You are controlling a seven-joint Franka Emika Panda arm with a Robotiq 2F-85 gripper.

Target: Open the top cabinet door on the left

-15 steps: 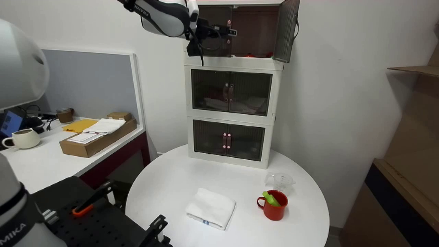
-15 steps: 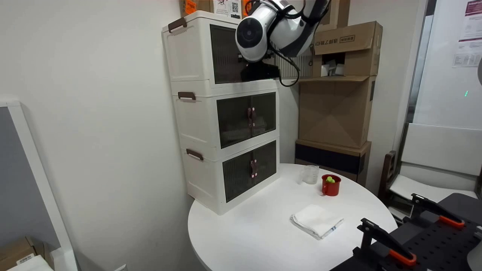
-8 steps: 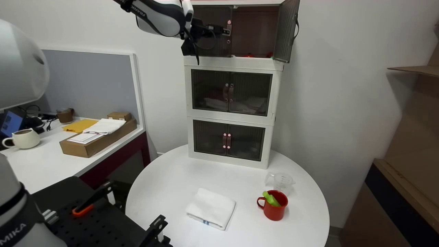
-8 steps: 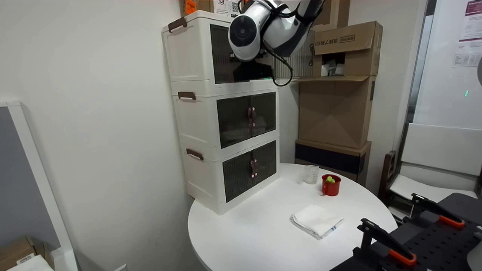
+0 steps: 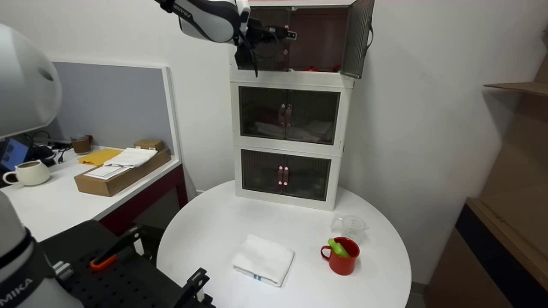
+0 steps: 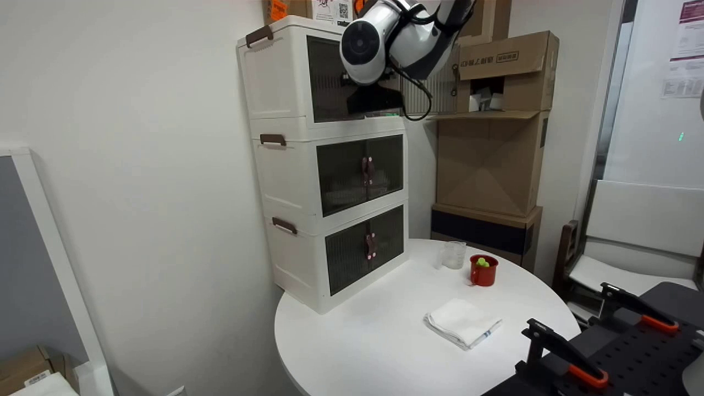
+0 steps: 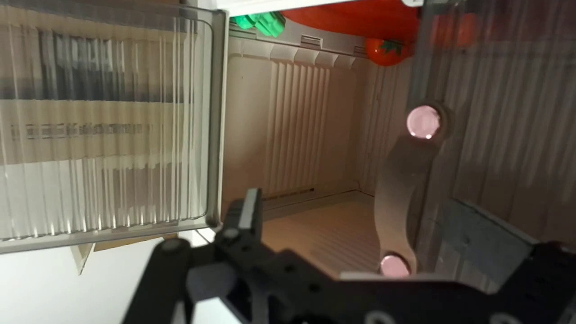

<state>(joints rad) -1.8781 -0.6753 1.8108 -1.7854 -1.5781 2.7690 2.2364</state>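
Note:
The top left cabinet door is a tinted brown panel and is shut. It also shows in an exterior view and in the wrist view. Its curved brown handle with two pink studs shows in the wrist view. My gripper is in front of this door's inner edge, partly covering the handle in an exterior view. In the wrist view the gripper is open, with the handle between its fingers in the picture. I cannot tell whether they touch it. The matching right door stands swung open.
Red and green toy food, with a tomato, lies inside the top compartment. Two more cabinets with shut doors are stacked below. The round table holds a white cloth, a red mug and a clear measuring cup.
In an exterior view the gripper moved left, off the open compartment, then back right and slightly up to the door's inner edge. Both top doors look unchanged.

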